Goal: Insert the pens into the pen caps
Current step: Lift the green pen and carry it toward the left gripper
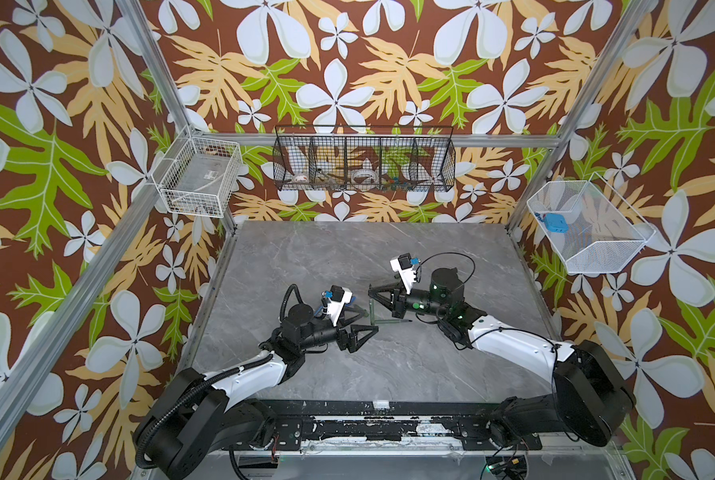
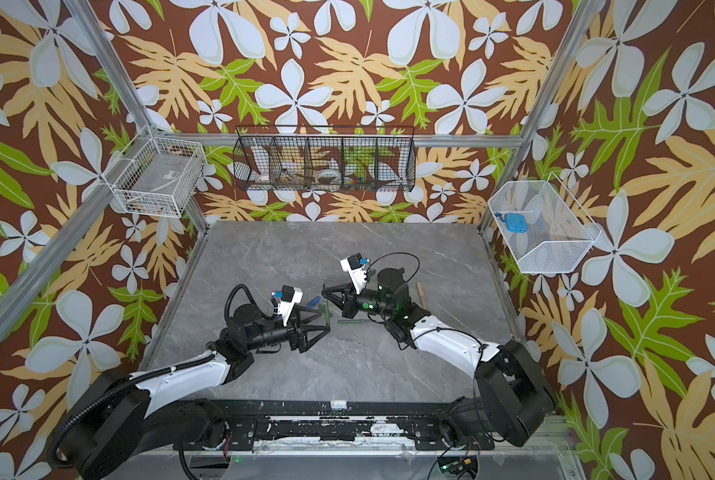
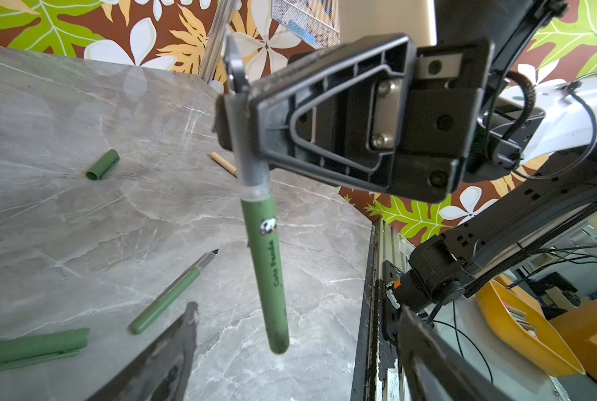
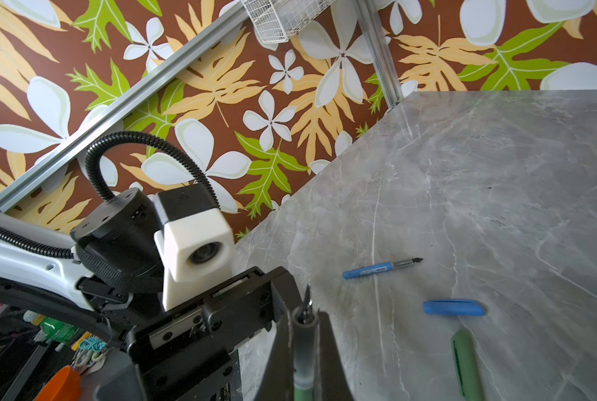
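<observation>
Grey marble surface point(image 1: 347, 249), floral walls all round, and the right gripper point(image 1: 370, 291) has a dark green pen point(image 3: 266, 264)!
Jaws clenched on the pen's grey tip section, nib poking out past them, barrel hanging free above the marble. Left gripper point(image 1: 370, 323) sits just beside it, jaws spread wide, nothing in them. Lying on the surface: a second green pen point(image 3: 172, 295), a green cap point(image 3: 103, 165), a second green cap point(image 3: 33, 349), a blue pen point(image 4: 380, 269) near its blue cap point(image 4: 453, 308), and a tan piece point(image 3: 224, 163), half hidden.
</observation>
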You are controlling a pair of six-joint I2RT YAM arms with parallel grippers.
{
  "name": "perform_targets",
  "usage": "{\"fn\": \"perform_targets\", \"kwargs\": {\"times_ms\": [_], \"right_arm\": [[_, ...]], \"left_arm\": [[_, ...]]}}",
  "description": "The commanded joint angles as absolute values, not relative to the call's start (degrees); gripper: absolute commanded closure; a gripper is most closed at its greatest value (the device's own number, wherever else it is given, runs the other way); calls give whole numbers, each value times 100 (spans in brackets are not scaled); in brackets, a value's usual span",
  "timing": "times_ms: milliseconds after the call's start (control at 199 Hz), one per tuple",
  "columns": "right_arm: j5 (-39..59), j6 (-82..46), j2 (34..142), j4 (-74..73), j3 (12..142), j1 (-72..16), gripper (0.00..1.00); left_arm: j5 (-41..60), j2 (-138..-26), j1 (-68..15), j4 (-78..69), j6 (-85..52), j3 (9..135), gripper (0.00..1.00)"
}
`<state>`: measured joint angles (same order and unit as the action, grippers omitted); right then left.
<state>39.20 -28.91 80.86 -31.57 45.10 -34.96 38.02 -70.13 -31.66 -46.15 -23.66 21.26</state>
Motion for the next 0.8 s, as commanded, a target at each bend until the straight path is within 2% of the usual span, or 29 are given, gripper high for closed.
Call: {"fn": "perform_targets", "kwargs": {"times_ms": [0, 100, 377, 442, 798], "right_arm": [[4039, -2628, 8095, -3121, 4583, -3558, 99], [4056, -2528, 8101, -2985, 4632, -3560, 99], [4037, -2322, 8042, -2769, 4676, -3566, 99], [4043, -2303, 8042, -2769, 4677, -3571, 99], [4067, -2374, 7972, -3028, 4555, -3568, 99]], "left_arm": [[4035, -7098, -3155, -4923, -2446, 2197, 16], [4147, -7154, -3155, -4955, -2496, 2241, 26], [4284, -7231, -3154, -4981, -2548, 2290, 37], [4328, -7283, -3155, -4986, -2564, 2311, 43], [4421, -7450, -3146, -4986, -2601, 2384, 50]]}}
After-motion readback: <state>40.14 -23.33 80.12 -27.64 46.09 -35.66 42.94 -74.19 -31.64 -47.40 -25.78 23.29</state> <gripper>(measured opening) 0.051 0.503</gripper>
